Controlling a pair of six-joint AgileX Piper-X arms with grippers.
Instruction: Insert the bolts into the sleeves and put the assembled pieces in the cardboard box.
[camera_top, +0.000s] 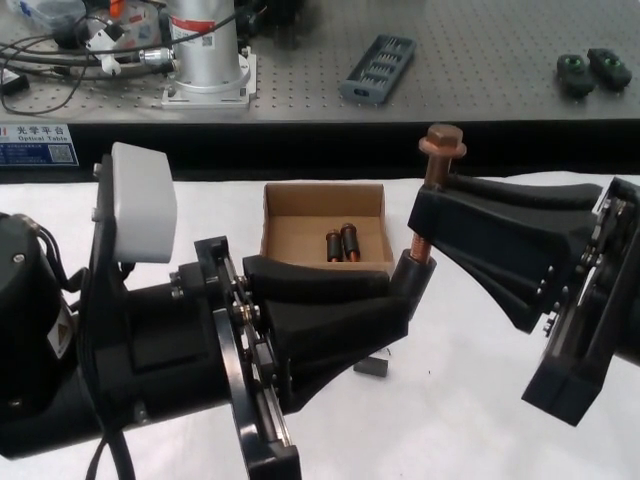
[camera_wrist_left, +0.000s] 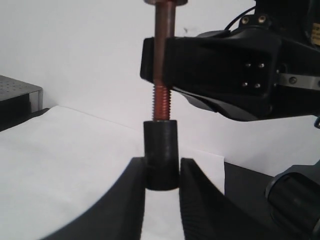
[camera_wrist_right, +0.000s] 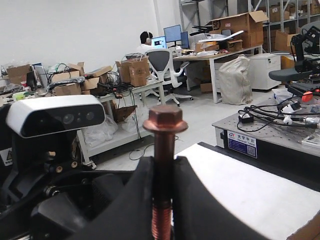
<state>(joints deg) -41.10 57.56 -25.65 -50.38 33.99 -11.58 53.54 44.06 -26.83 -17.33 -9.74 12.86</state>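
Insertion step: my left gripper (camera_wrist_left: 161, 172) pinches the sleeve (camera_wrist_left: 161, 152) upright above the surface (camera_top: 450, 420). My right gripper (camera_wrist_right: 161, 172) pinches the bolt (camera_wrist_right: 165, 132), threaded tip at the sleeve's mouth (two finished pieces (camera_top: 341, 243) lie in the cardboard box (camera_top: 325, 197)). Next, I judge: push straight down, axes aligned.

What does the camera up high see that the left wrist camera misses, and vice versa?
The high view adds the cardboard box with two assembled pieces inside. The left wrist view adds a close look at the bolt reaching the top of the sleeve. Both show the left hand shut on the sleeve and the right hand shut on the bolt.
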